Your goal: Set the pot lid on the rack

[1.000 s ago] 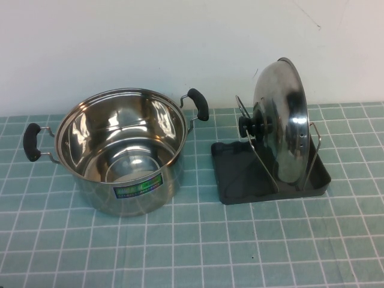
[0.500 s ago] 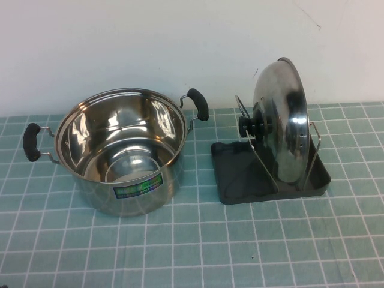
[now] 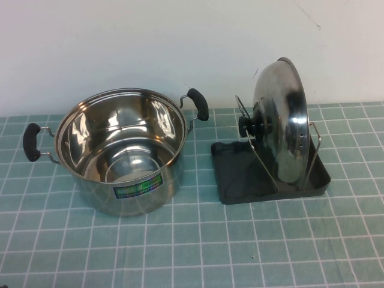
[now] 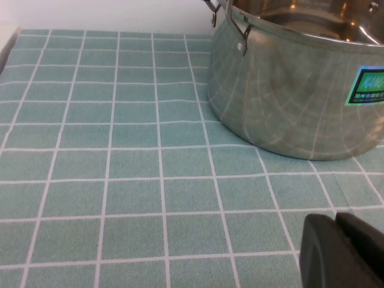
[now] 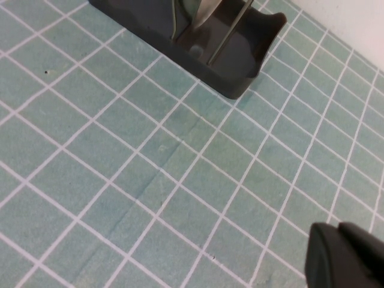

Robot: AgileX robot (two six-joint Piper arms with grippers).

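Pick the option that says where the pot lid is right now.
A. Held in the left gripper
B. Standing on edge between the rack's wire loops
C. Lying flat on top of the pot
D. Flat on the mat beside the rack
B: the pot lid stands on edge between the wire loops of the rack, its knob facing the open pot. The left gripper and the right gripper sit low over the mat, holding nothing visible.

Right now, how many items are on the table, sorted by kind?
Pots: 1, the pot, uncovered.
Lids: 1, the pot lid, upright in the rack.
Racks: 1, the rack.
Total: 3.
Left gripper near the pot; right gripper near the rack.
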